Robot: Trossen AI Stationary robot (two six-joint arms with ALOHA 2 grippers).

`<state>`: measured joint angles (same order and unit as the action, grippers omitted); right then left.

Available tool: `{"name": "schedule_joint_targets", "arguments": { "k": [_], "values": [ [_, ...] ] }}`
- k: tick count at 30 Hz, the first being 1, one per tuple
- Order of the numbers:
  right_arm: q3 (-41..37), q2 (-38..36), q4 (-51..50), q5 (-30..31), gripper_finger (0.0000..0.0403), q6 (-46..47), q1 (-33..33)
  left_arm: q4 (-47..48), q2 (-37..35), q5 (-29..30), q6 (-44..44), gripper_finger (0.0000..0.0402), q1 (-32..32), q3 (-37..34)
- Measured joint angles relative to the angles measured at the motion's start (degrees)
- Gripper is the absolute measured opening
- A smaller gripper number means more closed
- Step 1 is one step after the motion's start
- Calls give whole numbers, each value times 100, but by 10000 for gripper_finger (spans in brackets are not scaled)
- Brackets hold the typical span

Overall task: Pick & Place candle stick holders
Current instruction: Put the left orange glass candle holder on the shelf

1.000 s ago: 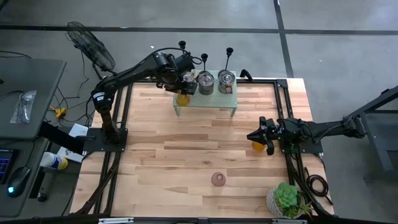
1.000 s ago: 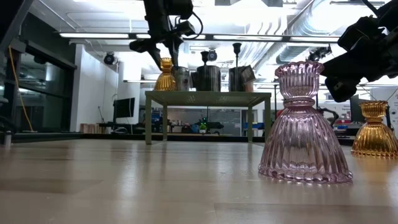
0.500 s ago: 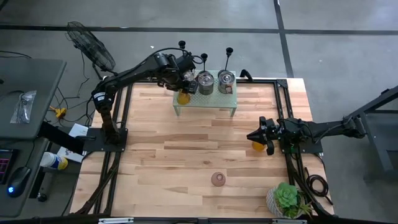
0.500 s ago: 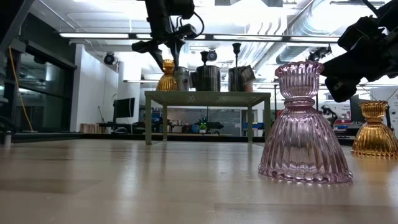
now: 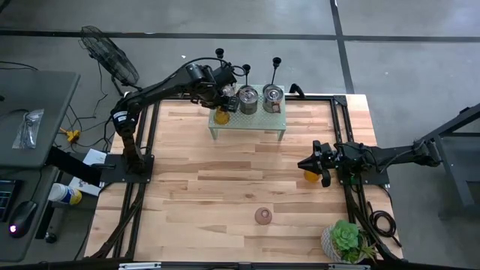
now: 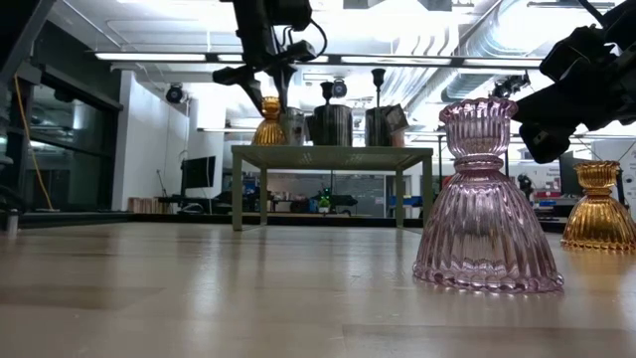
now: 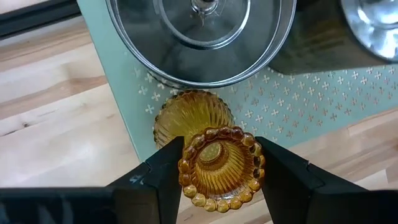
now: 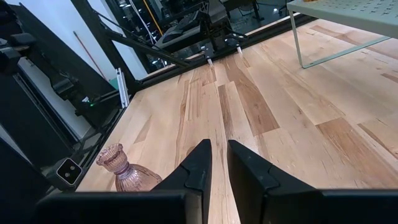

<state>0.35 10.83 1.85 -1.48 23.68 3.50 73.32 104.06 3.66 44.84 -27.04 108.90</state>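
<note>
Raised shelf [image 5: 247, 124] at table [image 5: 187, 187] rear w/ two cans [image 5: 248, 98], glass holder [image 5: 263, 216] near front, plant [image 5: 346, 241] front-right corner

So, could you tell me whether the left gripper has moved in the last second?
Yes, slightly: in the low view the left gripper has shifted right, toward the metal tins on the green stand.

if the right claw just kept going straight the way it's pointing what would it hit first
Probably nothing close. The right claw, shut and empty, points low across bare wooden table. The pink glass holder sits off to one side of that line; depth beyond is hard to judge.
</note>
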Motion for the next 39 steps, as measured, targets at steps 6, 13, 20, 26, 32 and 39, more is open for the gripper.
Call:
{"name": "schedule_joint_targets", "arguments": {
  "k": [6, 13, 20, 26, 32, 39],
  "values": [
    [0, -2, -2, 0, 44, 0, -1, -32, 3, 31, -86, 171, 1, -2],
    [0, -1, 0, 0, 44, 0, -1, -33, 3, -18, -109, 183, 1, -2],
    [-1, 0, 0, 0, 44, 0, 1, -24, 21, -44, -170, 201, 3, -9],
    [-1, -1, 0, 0, 44, 0, -1, -32, 18, -52, -409, 203, 3, -9],
    [0, -1, 0, 0, 44, 0, -1, -32, 14, -66, -606, 203, 3, -9],
    [1, -2, 0, 0, 44, 0, 0, -33, 3, -72, -814, 214, 6, -7]
  ]
}}
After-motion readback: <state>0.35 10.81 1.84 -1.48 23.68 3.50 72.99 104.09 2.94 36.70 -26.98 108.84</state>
